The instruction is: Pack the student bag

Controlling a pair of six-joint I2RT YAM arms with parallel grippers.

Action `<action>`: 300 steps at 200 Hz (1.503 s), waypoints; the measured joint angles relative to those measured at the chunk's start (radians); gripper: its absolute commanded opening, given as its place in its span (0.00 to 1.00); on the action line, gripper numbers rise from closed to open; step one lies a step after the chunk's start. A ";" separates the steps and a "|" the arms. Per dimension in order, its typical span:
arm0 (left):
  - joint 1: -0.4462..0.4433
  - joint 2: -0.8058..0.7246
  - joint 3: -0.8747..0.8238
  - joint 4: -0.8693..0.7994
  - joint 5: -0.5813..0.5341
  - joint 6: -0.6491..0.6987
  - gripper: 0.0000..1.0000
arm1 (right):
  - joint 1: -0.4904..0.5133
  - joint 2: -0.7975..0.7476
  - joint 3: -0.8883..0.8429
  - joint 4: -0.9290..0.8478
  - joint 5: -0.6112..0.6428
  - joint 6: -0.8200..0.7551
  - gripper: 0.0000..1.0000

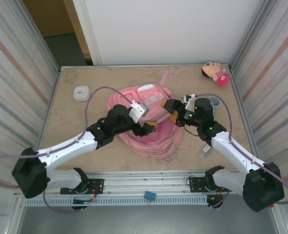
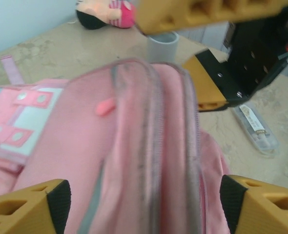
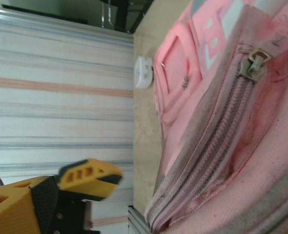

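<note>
Student bag (image 1: 149, 144): pink fabric, lay flat at the middle of the tabletop (image 1: 71, 122), pocketed front upward, one strap trailing toward the far edge. Placement judged deliberate: within reach of both arms, so that one could steady the fabric while the other worked a zip. Left gripper (image 1: 150, 126): over the bag's near-right part, fingers wide apart to either side of the zip ridge, clamped on nothing. Right gripper (image 1: 173, 112): at the bag's right edge, fingers likewise apart and empty, facing the left one across the fabric. Zip pull (image 3: 254, 61): sat on its track; the stretch in view looked closed, but the full run could not be told. Contents of bag: interior partly visible, nothing seen inside. Loose items outside, judged awaiting packing: plush doll (image 1: 215, 73), far right corner; grey cup (image 1: 214, 101), upright just beyond the right arm, contents not discernible; clear flat case (image 1: 204, 152), beside the right arm, contents not identifiable; white round object (image 1: 81, 92), far left, well apart from the bag.
</note>
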 measured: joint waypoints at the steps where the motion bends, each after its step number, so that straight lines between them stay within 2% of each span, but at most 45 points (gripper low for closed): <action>1: 0.004 -0.007 -0.004 -0.003 0.000 -0.002 0.83 | 0.000 0.000 -0.001 -0.001 0.000 0.000 0.92; 39: 0.110 -0.167 -0.116 -0.019 0.022 -0.069 0.83 | 0.036 -0.008 -0.061 -0.012 0.009 0.001 0.90; 56: 0.142 -0.198 -0.147 -0.039 0.031 -0.090 0.83 | 0.077 -0.016 -0.079 -0.021 0.025 0.000 0.85; 70: 0.162 -0.199 -0.152 -0.069 0.035 -0.098 0.82 | 0.106 -0.018 -0.082 -0.021 0.037 0.006 0.75; 85: 0.184 -0.191 -0.152 -0.111 0.034 -0.100 0.81 | 0.131 -0.018 -0.085 -0.023 0.058 0.017 0.60; 102: 0.215 -0.174 -0.154 -0.143 0.031 -0.118 0.80 | 0.143 -0.018 -0.085 -0.054 0.080 0.018 0.48; 140: 0.306 -0.159 -0.216 -0.145 0.066 -0.216 0.75 | 0.086 -0.010 -0.071 -0.115 0.068 -0.023 0.28; 178: 0.309 -0.153 -0.274 -0.145 0.134 -0.304 0.72 | 0.026 0.061 0.002 -0.138 0.004 -0.065 0.25; 207: 0.309 -0.172 -0.315 -0.148 0.145 -0.303 0.66 | 0.012 0.094 0.023 -0.143 -0.033 -0.083 0.22; 235: 0.309 -0.170 -0.360 -0.108 0.146 -0.288 0.66 | -0.009 0.111 0.045 -0.142 -0.082 -0.082 0.22; 261: 0.309 -0.103 -0.361 -0.050 0.153 -0.271 0.66 | -0.015 0.117 0.072 -0.139 -0.109 -0.079 0.22; 276: 0.309 -0.051 -0.361 -0.014 0.169 -0.264 0.61 | -0.015 0.119 0.090 -0.139 -0.116 -0.079 0.22; 300: 0.309 0.008 -0.359 0.041 0.217 -0.244 0.43 | -0.019 0.119 0.106 -0.140 -0.130 -0.079 0.22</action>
